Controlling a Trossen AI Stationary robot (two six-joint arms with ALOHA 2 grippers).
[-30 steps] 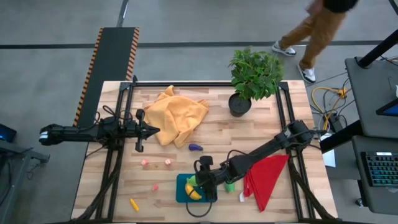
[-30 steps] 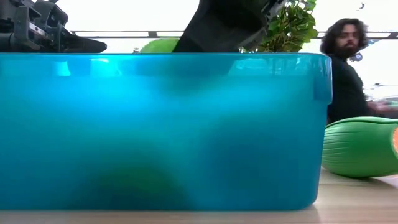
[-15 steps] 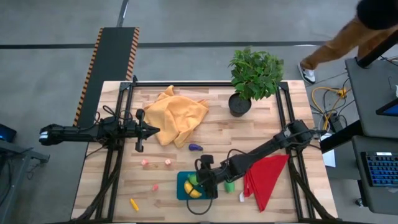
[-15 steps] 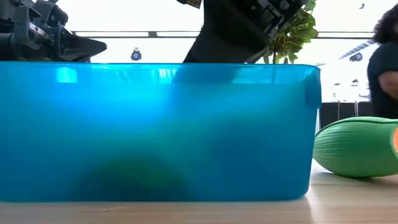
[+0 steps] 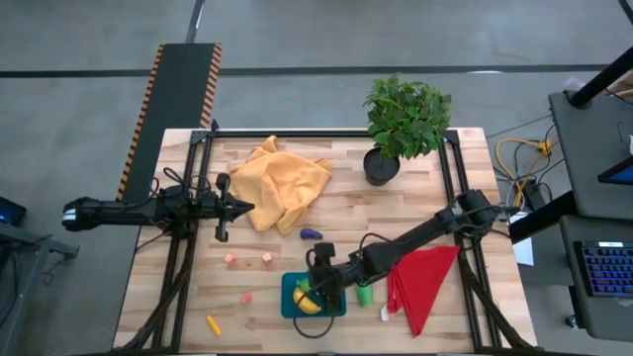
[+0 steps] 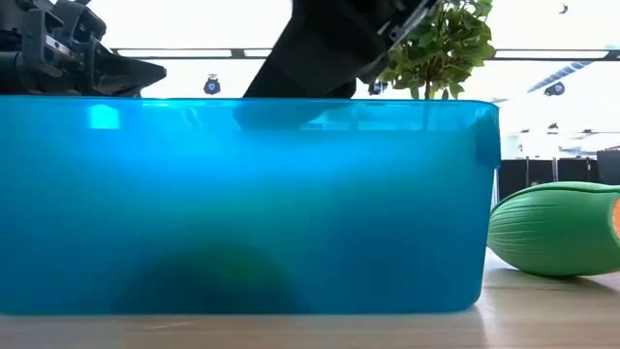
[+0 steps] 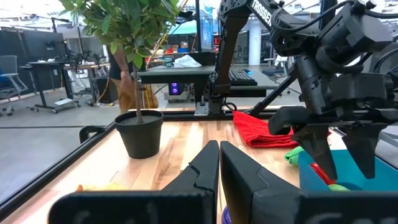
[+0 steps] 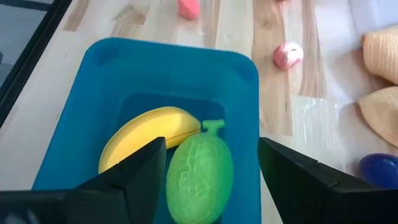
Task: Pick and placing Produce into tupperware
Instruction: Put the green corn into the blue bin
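The teal-blue tupperware (image 5: 334,302) sits near the table's near edge and fills the low view (image 6: 242,204). In it lie a yellow banana (image 8: 146,140) and a ribbed green piece (image 8: 199,174), side by side on its floor. My right gripper (image 8: 211,174) hovers open just above them, one finger on each side of the green piece, touching nothing. A second green piece (image 5: 364,294) rests on the table by the tupperware's right wall (image 6: 557,228). The purple eggplant (image 5: 311,234), pink bits (image 5: 247,259) and orange carrot (image 5: 213,324) lie on the wood. My left gripper (image 7: 219,163) waits shut at the table's left (image 5: 242,207).
An orange cloth (image 5: 284,183) lies bunched on the far left beside my left gripper. A potted plant (image 5: 401,124) stands at the far right. A red cloth (image 5: 425,282) is spread under my right arm near the right edge. Black rails (image 5: 188,267) frame the table.
My right gripper has shifted a little toward the table's left edge over the tupperware. The green piece that showed above the tupperware's far rim in the low view has dropped from sight into it. The tupperware slid slightly toward the far edge. A person beyond the far right corner walked off.
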